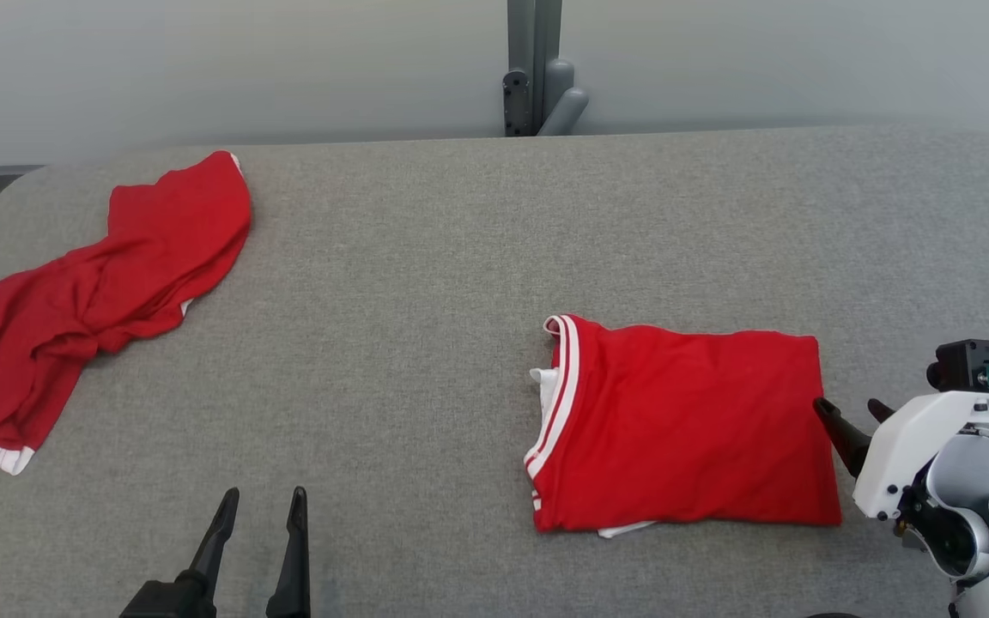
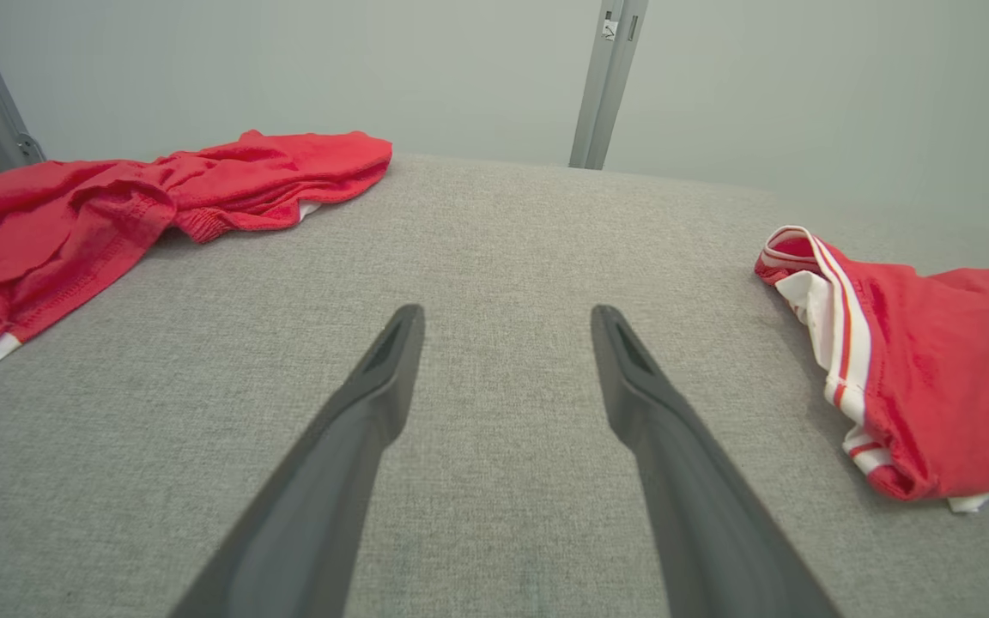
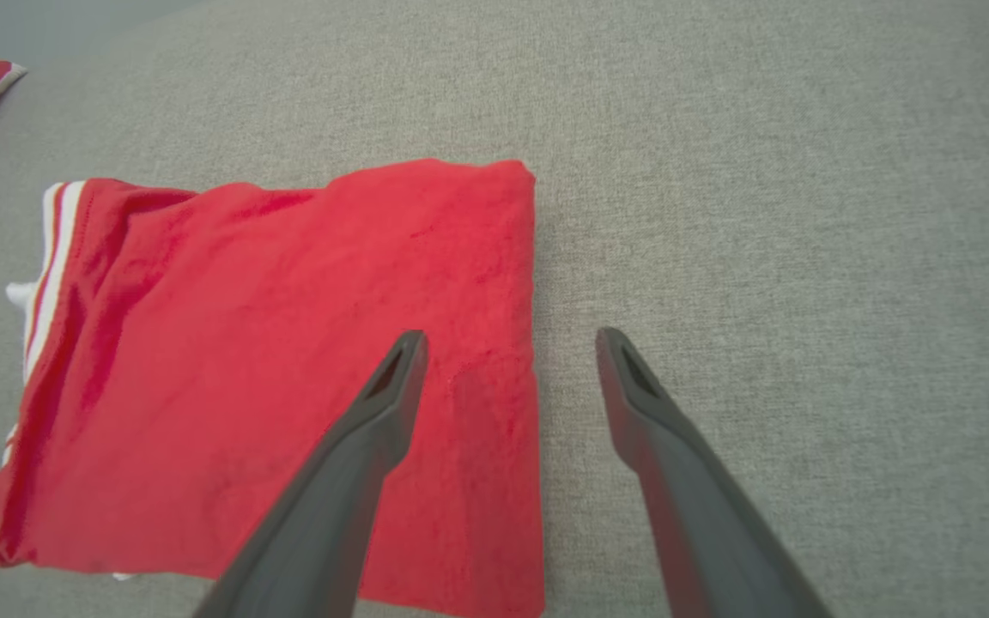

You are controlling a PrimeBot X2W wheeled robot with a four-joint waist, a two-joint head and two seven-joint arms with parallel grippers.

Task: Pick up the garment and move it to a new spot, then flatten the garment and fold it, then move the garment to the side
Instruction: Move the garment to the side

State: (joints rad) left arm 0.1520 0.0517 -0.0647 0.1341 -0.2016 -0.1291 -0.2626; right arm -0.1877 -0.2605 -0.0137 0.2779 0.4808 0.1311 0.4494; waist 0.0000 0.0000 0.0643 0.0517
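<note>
Folded garment (image 1: 683, 421) at lower right of the frame on the worktop (image 1: 426, 257); right jaws spread astride its right edge, left jaws spread at lower left. Best practice, likely: pinch every layer together, keeping the fold intact.

A folded red jersey garment with white-striped trim (image 1: 692, 421) lies flat as a neat rectangle on the right half of the grey woven table top (image 1: 409, 283) — its striped edge faces the table's middle, with a sliver of white cloth showing beneath it. A second red garment with a white hem (image 1: 91, 300) lies crumpled and unfolded at the table's left edge — well apart from the first.
</note>
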